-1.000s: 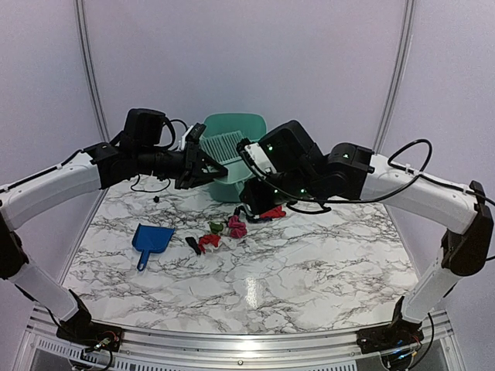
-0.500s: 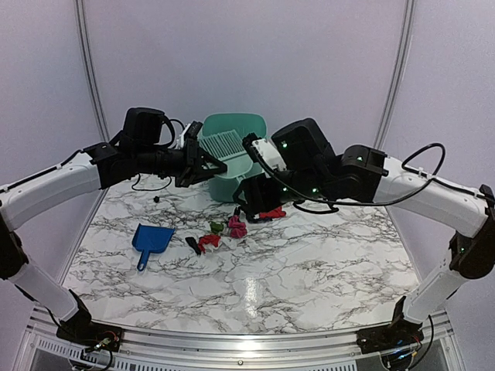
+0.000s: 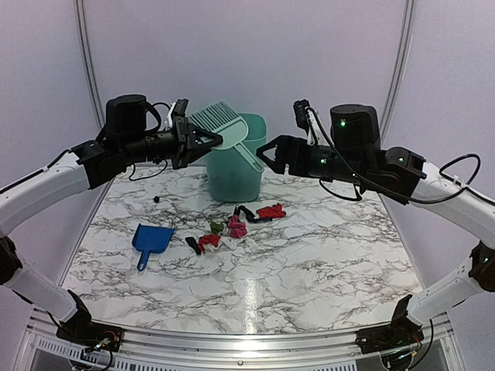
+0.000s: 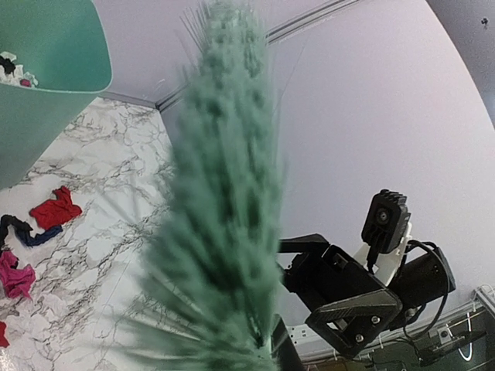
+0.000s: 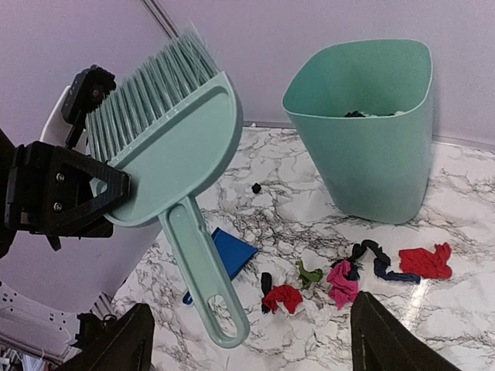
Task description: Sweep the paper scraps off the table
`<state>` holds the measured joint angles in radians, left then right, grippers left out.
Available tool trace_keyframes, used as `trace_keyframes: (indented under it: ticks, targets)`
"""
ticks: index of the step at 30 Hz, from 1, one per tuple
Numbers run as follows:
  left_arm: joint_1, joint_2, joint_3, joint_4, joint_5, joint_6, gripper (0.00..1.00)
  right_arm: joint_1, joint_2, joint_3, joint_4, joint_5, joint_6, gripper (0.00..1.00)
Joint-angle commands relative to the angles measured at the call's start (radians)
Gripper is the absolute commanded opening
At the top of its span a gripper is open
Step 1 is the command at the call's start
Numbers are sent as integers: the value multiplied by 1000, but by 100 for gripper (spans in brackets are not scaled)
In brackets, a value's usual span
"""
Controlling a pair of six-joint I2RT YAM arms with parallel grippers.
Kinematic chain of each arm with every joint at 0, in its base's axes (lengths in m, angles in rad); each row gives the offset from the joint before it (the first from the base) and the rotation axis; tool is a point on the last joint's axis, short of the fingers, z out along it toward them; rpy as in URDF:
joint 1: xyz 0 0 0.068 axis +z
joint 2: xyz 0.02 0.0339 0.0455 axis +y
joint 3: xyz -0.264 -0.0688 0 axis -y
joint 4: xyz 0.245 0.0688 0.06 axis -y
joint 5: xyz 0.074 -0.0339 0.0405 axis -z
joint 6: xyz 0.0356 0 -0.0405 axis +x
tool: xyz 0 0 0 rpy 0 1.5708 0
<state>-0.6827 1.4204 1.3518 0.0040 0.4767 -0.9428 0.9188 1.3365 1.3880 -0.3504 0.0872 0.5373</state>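
I am watching the left gripper (image 3: 199,143) clamping the green hand brush (image 3: 219,124) by the edge of its head. It is holding the brush in the air above the far edge of the table (image 3: 325,263), bristles pointing up and handle slanting down toward the right. The right gripper (image 3: 268,157) is hanging just beside the handle's tip with its fingers spread wide apart, gripping nothing. In its wrist camera the handle's end is showing between the two fingers, touching neither. The paper scraps (image 3: 232,226) are lying loose on the tabletop between the middle and the far edge: red, pink, green, black and white pieces close together, with one red piece farthest right. The teal bin (image 3: 236,176) is standing at the middle of the far edge, a few bits showing inside. The blue dustpan (image 3: 152,238) is lying toward the left edge, near the scraps.
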Motion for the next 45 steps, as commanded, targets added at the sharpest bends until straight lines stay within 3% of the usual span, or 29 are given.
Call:
trace_keyframes:
  ticks: [1,9,18,24,29,38,45]
  targets:
    - [-1,-38,16,129,-24,-58,0,-7,-2,16,67,-8,77,78]
    - [-1,-51,15,184,-53,-102,0,-35,-78,-121,322,-153,177,77]
    - [-1,-27,135,209,-74,-148,0,-104,-54,-97,577,-272,285,78]
    - [-1,7,181,310,-65,-218,0,-106,13,-65,719,-309,349,77]
    - [-1,31,187,310,-49,-221,0,-106,72,-15,773,-338,409,75]
    - [-10,31,135,314,-52,-196,0,-106,132,1,840,-371,511,62]
    - [-30,35,102,314,-56,-168,0,-106,160,50,750,-312,549,49]
